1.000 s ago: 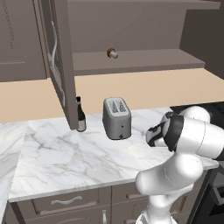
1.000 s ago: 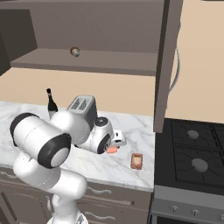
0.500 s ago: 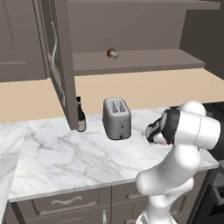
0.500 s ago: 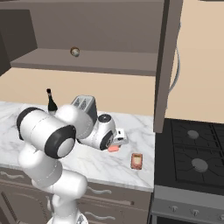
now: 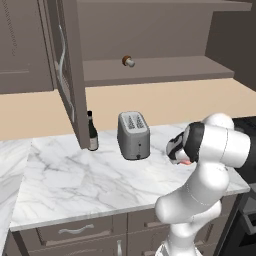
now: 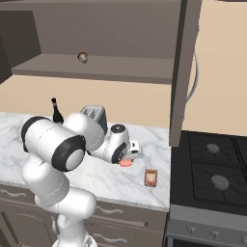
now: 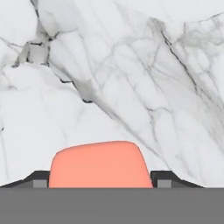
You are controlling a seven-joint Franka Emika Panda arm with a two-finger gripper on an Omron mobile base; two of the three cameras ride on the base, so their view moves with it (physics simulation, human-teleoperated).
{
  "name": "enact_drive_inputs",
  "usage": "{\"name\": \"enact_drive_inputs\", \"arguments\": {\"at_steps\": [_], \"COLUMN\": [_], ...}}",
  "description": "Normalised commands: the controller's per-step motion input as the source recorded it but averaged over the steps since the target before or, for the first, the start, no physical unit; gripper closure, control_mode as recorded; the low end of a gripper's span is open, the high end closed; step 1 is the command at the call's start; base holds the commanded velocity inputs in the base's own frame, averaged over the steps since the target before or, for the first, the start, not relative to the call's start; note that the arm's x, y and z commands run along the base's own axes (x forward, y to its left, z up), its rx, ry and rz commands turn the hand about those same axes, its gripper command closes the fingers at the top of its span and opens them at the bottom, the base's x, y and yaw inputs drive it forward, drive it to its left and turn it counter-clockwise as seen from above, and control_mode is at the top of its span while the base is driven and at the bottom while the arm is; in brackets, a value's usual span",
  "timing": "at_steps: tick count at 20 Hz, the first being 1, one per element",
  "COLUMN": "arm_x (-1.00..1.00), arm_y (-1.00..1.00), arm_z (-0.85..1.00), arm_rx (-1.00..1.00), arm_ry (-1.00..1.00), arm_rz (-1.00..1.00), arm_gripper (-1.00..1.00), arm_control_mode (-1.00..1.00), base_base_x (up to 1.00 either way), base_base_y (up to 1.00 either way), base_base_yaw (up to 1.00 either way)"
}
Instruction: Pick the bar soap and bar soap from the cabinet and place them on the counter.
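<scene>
One salmon-pink bar soap (image 7: pixel 99 162) is held just above the white marble counter (image 7: pixel 131 65), between my two dark fingertips (image 7: pixel 164 178). My gripper (image 7: pixel 101 179) is closed, with its jaws touching both sides of the bar. From the right base view the gripper (image 6: pixel 134 153) holds the bar soap just above the counter, near its right end. A sliver of the soap (image 5: pixel 184 162) peeks out beside the arm. The cabinet (image 5: pixel 150 70) stands open, its door (image 5: pixel 65 75) swung out.
A small round knob-like object (image 5: pixel 128 61) sits on the cabinet shelf. A toaster (image 5: pixel 133 135) and a dark bottle (image 5: pixel 92 131) stand at the back of the counter. A small flat reddish-brown block (image 6: pixel 151 177) lies by the counter's right edge, next to the stove (image 6: pixel 212 178).
The arm's elbow has swung up and toward the toaster. The hand grips the soap with its jaws closed on it. The soap has moved slightly up with the hand.
</scene>
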Motion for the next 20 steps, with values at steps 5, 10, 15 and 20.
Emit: {"name": "enact_drive_inputs", "arguments": {"at_steps": [5,10,15,20], "arm_x": [-0.16,-0.26,-0.22,-0.33], "arm_y": [0.0,0.0,0.0,0.03], "arm_z": [0.01,0.23,0.45,0.53], "arm_rx": [0.0,-0.02,-0.03,-0.03], "arm_ry": [-0.09,-0.11,-0.05,0.0], "arm_rz": [0.0,0.0,0.0,0.0], "arm_gripper": [-1.0,-1.0,-1.0,-1.0], "arm_control_mode": [-1.0,-1.0,-1.0,-1.0], "base_base_x": [0.0,0.0,0.0,0.0], "base_base_y": [0.0,0.0,0.0,0.0], "base_base_yaw": [0.0,0.0,0.0,0.0]}}
